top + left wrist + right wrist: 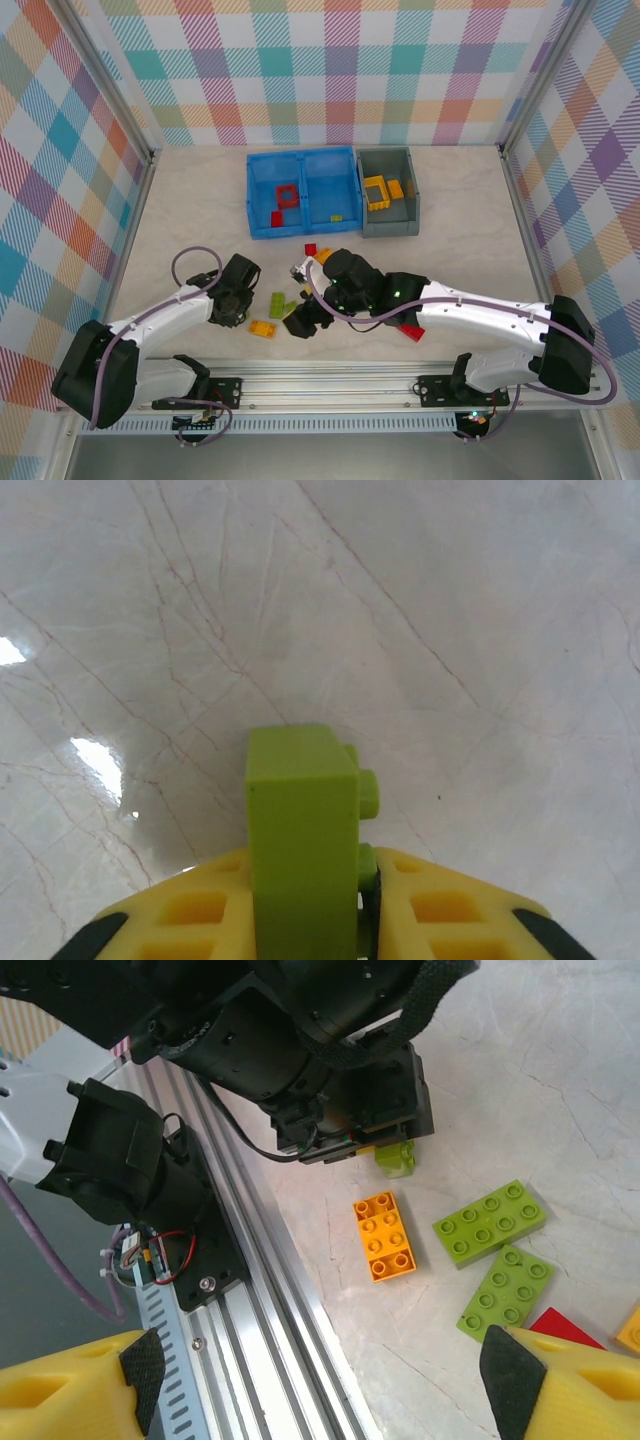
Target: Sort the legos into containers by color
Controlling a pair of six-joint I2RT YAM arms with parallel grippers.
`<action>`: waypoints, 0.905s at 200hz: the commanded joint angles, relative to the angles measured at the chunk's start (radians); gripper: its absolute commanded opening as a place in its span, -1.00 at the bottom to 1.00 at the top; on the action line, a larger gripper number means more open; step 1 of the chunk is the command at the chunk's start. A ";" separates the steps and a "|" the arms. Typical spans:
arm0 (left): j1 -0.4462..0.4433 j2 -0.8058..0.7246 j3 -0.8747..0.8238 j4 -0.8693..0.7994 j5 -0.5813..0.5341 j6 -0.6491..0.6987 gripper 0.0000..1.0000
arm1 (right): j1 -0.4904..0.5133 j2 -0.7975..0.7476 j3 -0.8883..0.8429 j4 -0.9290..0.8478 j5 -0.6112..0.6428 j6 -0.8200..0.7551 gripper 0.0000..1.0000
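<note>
Few legos are binned so far and most lie loose, so the sort is judged early-stage. Blue bin (300,155), far ctr: its left compt. holds a red frame (288,195) and a red brick (275,217); its right compt. holds one small lime-looking piece (337,217). Grey bin (390,228), just right of the blue bin: orange-yellow bricks (378,190) inside.

Left to do: the loose pieces on the table (470,250) near the arms. These incl. a long lime brick (488,1223), a second lime brick (507,1292) beside it, an orange brick (385,1237) close to the rail (290,1340), and a red piece (410,332) further right.

Step in hand: left gripper (315,900), near and left of ctr, is clenched on a held lime brick (300,800), w/ pads flat on two opposite faces.

Orientation: the held brick's long axis runs along the fingers and sticks out past their tips toward the table. Its studs face sideways (right in the left wrist view), i.e. brick on edge, not studs-up. Whether its lower end touches the table cannot be told.

Right gripper (320,1390), above the table by the loose pieces: jaws released, wide apart, nothing between them.

Probable destination for the held brick: the blue bin's right compt., provided the piece there is indeed lime.
</note>
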 commanded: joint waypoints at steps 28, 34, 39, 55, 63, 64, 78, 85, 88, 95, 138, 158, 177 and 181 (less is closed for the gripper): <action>-0.009 -0.052 0.234 -0.070 -0.052 0.219 -0.79 | -0.001 -0.140 -0.004 -0.033 0.326 0.092 0.61; -0.023 -0.034 0.292 -0.080 -0.054 0.259 -0.79 | -0.006 -0.163 -0.005 -0.043 0.396 0.111 0.60; -0.037 -0.013 0.345 -0.090 -0.054 0.297 -0.80 | -0.011 -0.181 -0.003 -0.057 0.458 0.131 0.60; -0.093 0.083 0.530 -0.128 -0.061 0.407 -0.82 | -0.038 -0.230 -0.005 -0.079 0.573 0.182 0.60; -0.116 0.145 0.625 -0.147 -0.063 0.463 -0.82 | -0.056 -0.249 -0.013 -0.070 0.605 0.195 0.60; -0.120 0.152 0.636 -0.149 -0.064 0.469 -0.82 | -0.058 -0.252 -0.014 -0.070 0.610 0.197 0.60; -0.160 0.274 0.790 -0.171 -0.064 0.546 -0.82 | -0.100 -0.269 -0.012 -0.082 0.652 0.231 0.61; -0.172 0.338 0.867 -0.177 -0.051 0.579 -0.82 | -0.119 -0.272 -0.004 -0.099 0.667 0.250 0.61; -0.175 0.365 0.899 -0.182 -0.044 0.590 -0.82 | -0.127 -0.273 0.000 -0.103 0.670 0.258 0.61; -0.181 0.435 0.966 -0.195 -0.030 0.613 -0.82 | -0.147 -0.274 0.005 -0.108 0.669 0.266 0.61; -0.189 0.843 1.411 -0.269 -0.036 0.740 -0.78 | -0.192 -0.292 0.023 -0.119 0.667 0.275 0.62; -0.189 1.013 1.614 -0.344 -0.073 0.784 -0.76 | -0.198 -0.299 0.020 -0.139 0.664 0.286 0.61; -0.181 1.131 1.738 -0.396 -0.095 0.783 -0.74 | -0.200 -0.315 0.004 -0.151 0.664 0.297 0.61; -0.178 1.149 1.749 -0.397 -0.094 0.781 -0.74 | -0.200 -0.319 -0.001 -0.151 0.665 0.298 0.61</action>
